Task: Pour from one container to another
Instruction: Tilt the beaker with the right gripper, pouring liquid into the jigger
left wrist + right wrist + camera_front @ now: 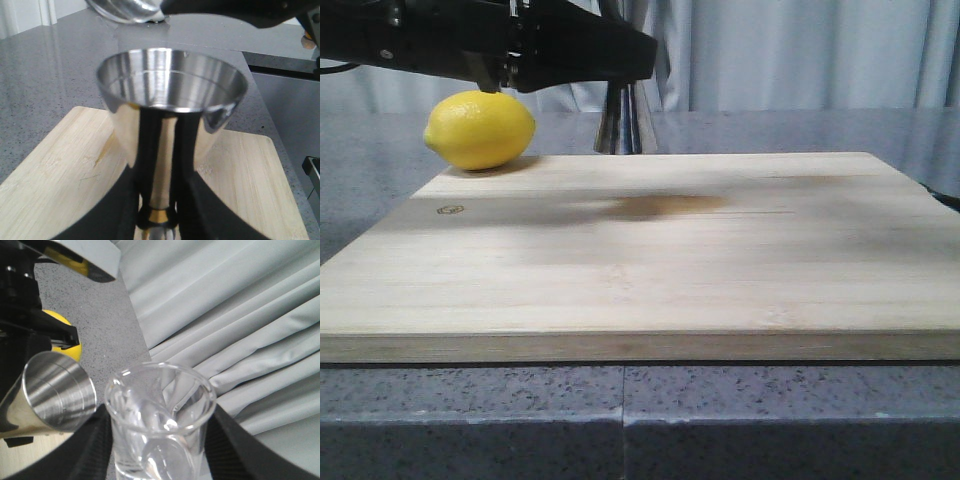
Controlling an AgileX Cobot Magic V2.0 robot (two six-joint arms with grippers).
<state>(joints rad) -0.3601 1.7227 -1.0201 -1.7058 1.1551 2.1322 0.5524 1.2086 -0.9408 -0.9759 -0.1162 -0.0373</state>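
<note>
The steel jigger (170,95) stands upright over the wooden board, its open cup facing the left wrist camera. My left gripper (159,212) is shut on its narrow waist at the gold band. In the front view the jigger's lower cone (625,125) shows beneath a black arm (520,45), and part of its upper cup above it. The clear glass beaker (160,415) sits between the fingers of my right gripper (160,445), shut on it and tilted toward the jigger (55,397). The beaker's lip (127,9) hangs just above the jigger's far rim. The front view hides the beaker.
A yellow lemon (480,130) lies on the far left corner of the wooden cutting board (640,260). The board rests on a grey speckled counter (770,420). Pale curtains (800,50) hang behind.
</note>
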